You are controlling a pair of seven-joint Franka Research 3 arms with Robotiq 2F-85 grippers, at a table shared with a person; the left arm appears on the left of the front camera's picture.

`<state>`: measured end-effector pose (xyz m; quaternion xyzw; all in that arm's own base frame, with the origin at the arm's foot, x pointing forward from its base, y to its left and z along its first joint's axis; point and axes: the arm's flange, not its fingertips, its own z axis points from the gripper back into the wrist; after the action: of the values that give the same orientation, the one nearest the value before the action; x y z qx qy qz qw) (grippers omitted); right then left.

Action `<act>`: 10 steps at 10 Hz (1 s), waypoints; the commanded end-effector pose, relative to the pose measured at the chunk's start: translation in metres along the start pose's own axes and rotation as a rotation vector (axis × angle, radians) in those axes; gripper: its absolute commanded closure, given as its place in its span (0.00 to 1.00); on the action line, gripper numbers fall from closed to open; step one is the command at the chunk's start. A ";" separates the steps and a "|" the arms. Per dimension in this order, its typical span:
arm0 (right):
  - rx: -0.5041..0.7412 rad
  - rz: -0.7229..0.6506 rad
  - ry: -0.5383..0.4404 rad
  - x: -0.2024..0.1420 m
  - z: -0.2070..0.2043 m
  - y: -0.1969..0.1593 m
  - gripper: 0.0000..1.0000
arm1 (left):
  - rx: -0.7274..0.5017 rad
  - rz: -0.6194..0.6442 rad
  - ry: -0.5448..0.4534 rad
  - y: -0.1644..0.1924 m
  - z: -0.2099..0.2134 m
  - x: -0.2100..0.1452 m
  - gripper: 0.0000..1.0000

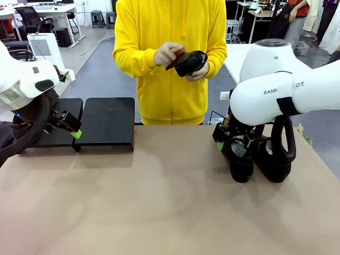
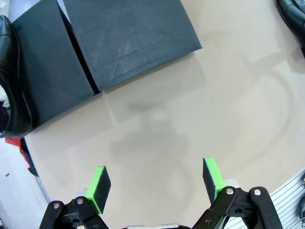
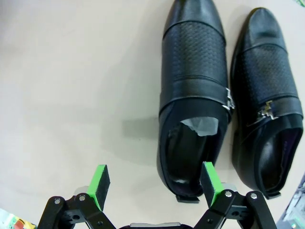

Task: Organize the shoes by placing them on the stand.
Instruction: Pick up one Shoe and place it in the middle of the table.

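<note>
A person in a yellow hoodie holds one black shoe [image 1: 187, 61] in both hands at the far side. Two black shoes [image 1: 240, 159] [image 1: 273, 162] stand side by side on the table at the right. My right gripper [image 1: 234, 143] hovers open just above and behind them. In the right wrist view its fingers [image 3: 210, 179] sit by the heel of the nearer shoe [image 3: 193, 95], with the other shoe [image 3: 267, 100] beside it. The black stand [image 1: 109, 122] lies at the left. My left gripper [image 1: 68, 127] hangs open by its front edge. Another shoe [image 2: 12, 81] rests at the stand's [image 2: 128, 38] left end.
The brown tabletop [image 1: 159, 202] stretches bare between the stand and the shoe pair. My right arm's bulky white link [image 1: 281, 90] hangs over the shoes. White tables and chairs [image 1: 48, 16] stand far behind.
</note>
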<state>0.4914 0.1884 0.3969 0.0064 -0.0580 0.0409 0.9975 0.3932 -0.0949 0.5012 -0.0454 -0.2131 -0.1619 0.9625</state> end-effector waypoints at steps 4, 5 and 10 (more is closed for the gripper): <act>-0.006 0.033 0.036 0.018 -0.020 0.021 0.00 | -0.011 0.003 -0.012 0.001 0.000 -0.001 0.00; -0.014 0.023 0.041 0.020 -0.026 0.022 0.00 | -0.011 0.003 -0.012 0.001 0.000 -0.001 0.00; -0.077 0.007 0.068 0.024 -0.045 0.026 0.29 | -0.011 0.003 -0.012 0.001 0.000 -0.001 0.00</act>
<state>0.5123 0.2099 0.3521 -0.0092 -0.0237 0.0538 0.9982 0.3932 -0.0949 0.5012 -0.0454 -0.2131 -0.1618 0.9625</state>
